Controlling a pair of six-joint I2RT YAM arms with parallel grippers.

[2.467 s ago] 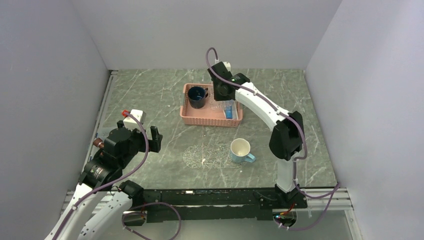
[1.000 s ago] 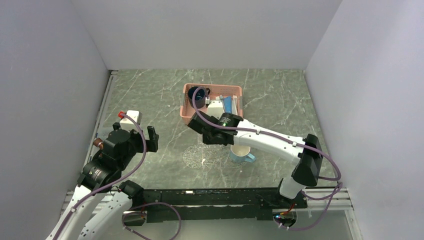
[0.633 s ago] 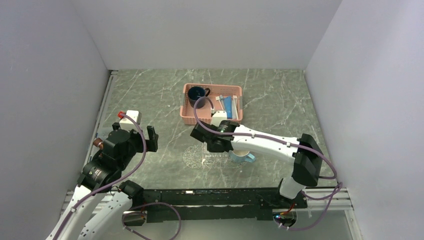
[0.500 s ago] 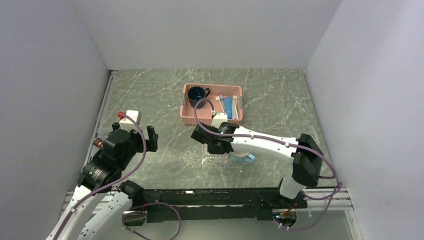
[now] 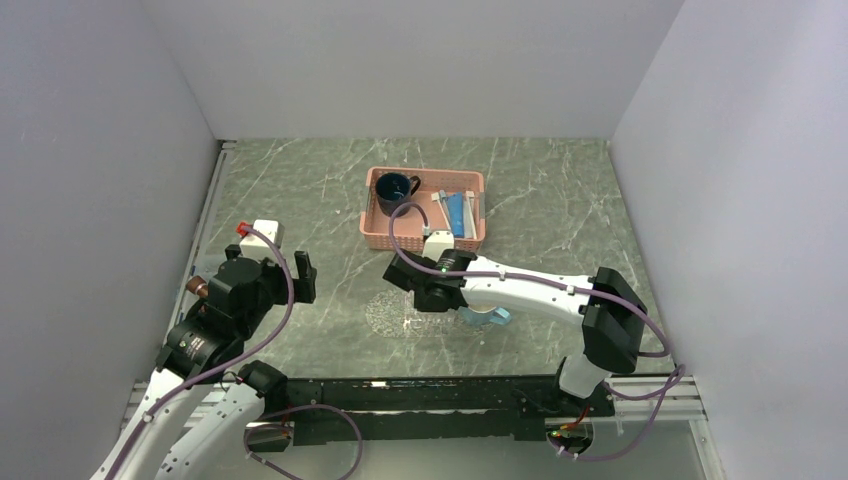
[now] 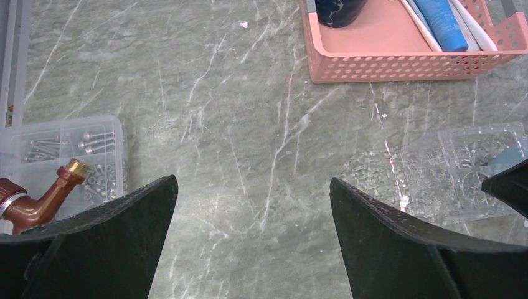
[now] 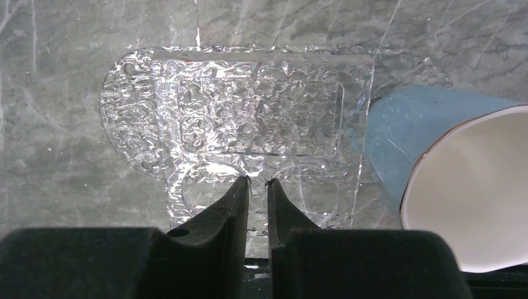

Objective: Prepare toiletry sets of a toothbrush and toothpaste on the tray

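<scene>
Marble tabletop point(image 5: 300, 190) lay open at 9 o'clock of tray point(image 7: 249, 118); mug point(image 7: 398, 143) crowded its 3 o'clock edge. Right gripper point(image 7: 257, 181) held a clear plastic holder over the tray, nearly closed; left gripper point(image 6: 250, 182) gaped, empty. Toothpaste point(image 5: 456, 213) and toothbrush point(image 6: 418, 26) lay in basket point(image 6: 405, 62), axes 12-to-6.

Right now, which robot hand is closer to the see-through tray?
Right. The right hand holds a clear plastic holder over the tray; the left hand is well off to its left.

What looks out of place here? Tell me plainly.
A clear box of screws and a brass elbow fitting sit far left, and neither belongs in a toiletry set. A dark blue mug stands in the pink basket alongside the toothpaste. Nothing looks spilled or damaged.
</scene>
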